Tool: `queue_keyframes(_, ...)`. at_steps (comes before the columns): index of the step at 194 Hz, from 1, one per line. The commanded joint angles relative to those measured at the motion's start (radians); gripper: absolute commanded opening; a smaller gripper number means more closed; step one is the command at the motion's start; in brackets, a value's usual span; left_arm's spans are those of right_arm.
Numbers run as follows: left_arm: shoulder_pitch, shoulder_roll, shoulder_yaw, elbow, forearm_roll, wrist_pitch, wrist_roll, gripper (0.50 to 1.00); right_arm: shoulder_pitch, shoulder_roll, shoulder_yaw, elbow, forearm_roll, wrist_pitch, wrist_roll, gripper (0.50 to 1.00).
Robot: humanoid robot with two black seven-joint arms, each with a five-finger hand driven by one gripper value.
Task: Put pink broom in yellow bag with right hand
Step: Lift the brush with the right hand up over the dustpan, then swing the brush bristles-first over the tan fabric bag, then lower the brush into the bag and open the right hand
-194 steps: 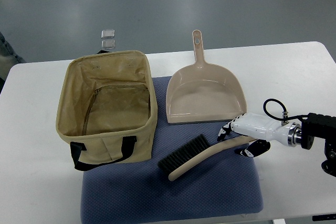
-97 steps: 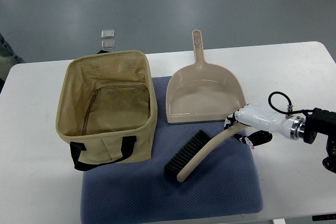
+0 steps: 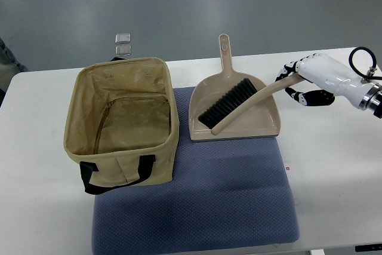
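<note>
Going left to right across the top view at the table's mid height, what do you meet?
Yellow bag → dustpan, with the pink broom held above it → right hand gripping the broom's handle.

The right hand (image 3: pixel 298 82) has a glossy white shell and black finger segments; behind it a black cable (image 3: pixel 362 61) loops above a metal wrist ring.

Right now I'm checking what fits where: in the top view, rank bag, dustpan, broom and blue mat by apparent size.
1. blue mat
2. bag
3. dustpan
4. broom, lifted nearer the camera in the right hand, so flattered.
</note>
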Motion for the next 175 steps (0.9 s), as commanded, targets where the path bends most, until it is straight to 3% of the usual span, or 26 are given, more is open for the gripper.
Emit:
queue_keyframes(1, 0.0, 0.0, 0.0, 0.0, 0.0, 0.0, 0.0, 1.0, 0.057, -0.025, 0.006, -0.003, 0.006, 0.005, 0.0, 0.5)
queue_keyframes(70, 0.0, 0.0, 0.0, 0.0, 0.0, 0.0, 0.0, 1.0, 0.347, 0.01, -0.008, -0.059, 0.035, 0.092, -0.012, 0.5)
queue_keyframes(133, 0.0, 0.0, 0.0, 0.0, 0.0, 0.0, 0.0, 1.0, 0.531, 0.289, -0.032, -0.099, 0.017, 0.253, -0.049, 0.5)
queue_keyframes(175, 0.0, 0.0, 0.0, 0.0, 0.0, 0.0, 0.0, 1.0, 0.545, 0.426, -0.129, -0.112, -0.023, 0.255, -0.055, 0.5)
